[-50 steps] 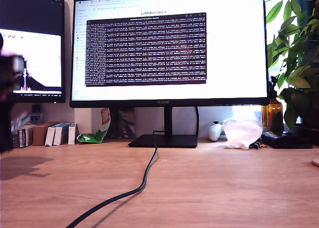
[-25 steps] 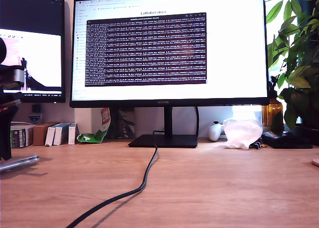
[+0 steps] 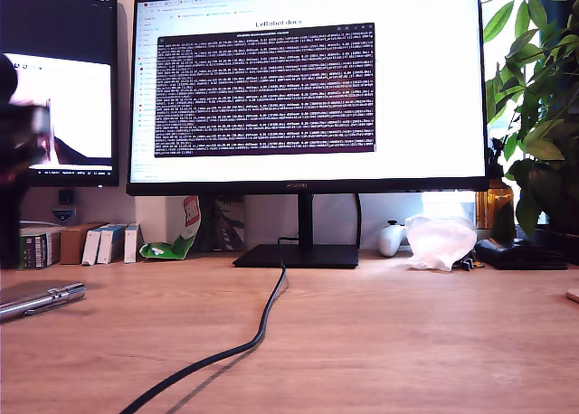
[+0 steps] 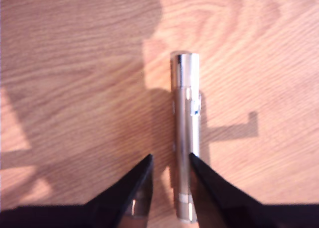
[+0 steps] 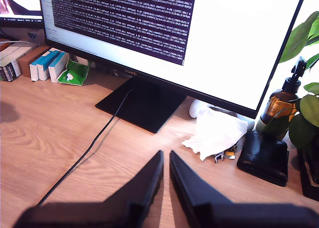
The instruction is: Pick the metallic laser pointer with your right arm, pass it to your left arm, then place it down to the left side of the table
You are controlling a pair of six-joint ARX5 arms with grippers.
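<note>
At the exterior view's 9 o'clock edge my first arm [image 3: 16, 161] has blurred upward since half a second ago, leaving the metallic laser pointer [image 3: 41, 298] flat on the table [image 3: 380, 342]. My first claw [image 4: 169, 185] hangs parted above it, empty; I judge the placement done. Rightward: the black cable [image 3: 244, 342], the monitor [image 3: 308, 84], the plant [image 3: 538, 98]. My second claw [image 5: 166, 180] is nearly closed, empty.

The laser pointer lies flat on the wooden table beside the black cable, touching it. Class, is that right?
Not quite. The laser pointer does lie flat on the wooden table, but apart from the black cable, near the exterior view's left edge, as that view shows.
</note>
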